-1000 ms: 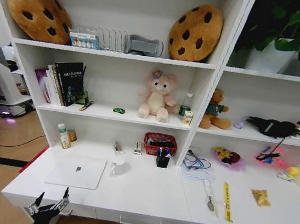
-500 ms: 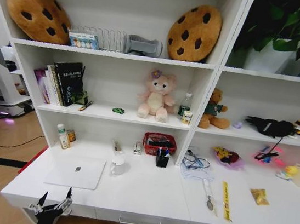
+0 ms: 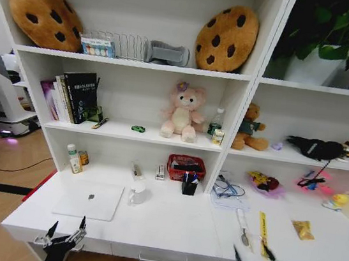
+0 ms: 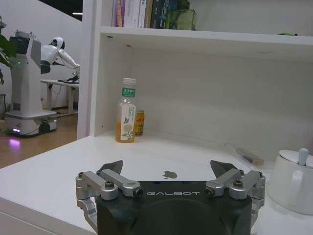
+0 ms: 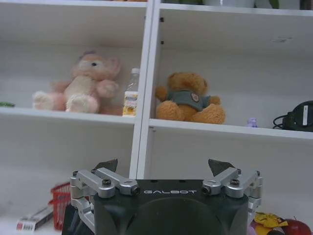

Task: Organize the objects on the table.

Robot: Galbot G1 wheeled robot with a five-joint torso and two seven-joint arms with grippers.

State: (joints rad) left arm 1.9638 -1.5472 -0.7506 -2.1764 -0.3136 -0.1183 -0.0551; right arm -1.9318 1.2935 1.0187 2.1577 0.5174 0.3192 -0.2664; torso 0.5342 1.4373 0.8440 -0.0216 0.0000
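Observation:
A thin silver laptop [image 3: 88, 199] lies shut on the left of the white table [image 3: 168, 227]; its logo [image 4: 169, 174] shows just beyond my left gripper [image 4: 167, 167]. That gripper [image 3: 67, 226] hangs open at the table's front edge, right before the laptop, holding nothing. My right gripper [image 3: 252, 254] is open and empty at the front edge on the right [image 5: 165, 165], near a yellow strip [image 3: 262, 234] and a silver tool [image 3: 243, 228]. A tiny green toy car [image 3: 138, 128] sits on the middle shelf. A dark pen [image 3: 100, 123] lies on that shelf by the books.
A juice bottle [image 3: 73, 158] and a can [image 4: 140, 122] stand behind the laptop, a white cup [image 3: 138, 194] to its right. A red basket [image 3: 186, 167], a black pen cup [image 3: 189, 184], papers [image 3: 227, 195] and a snack bag [image 3: 303, 230] lie farther along. Plush toys [image 3: 182, 113] fill the shelves.
My right gripper has come up into the head view at the table's front right. The left gripper has shifted slightly right and up along the front edge.

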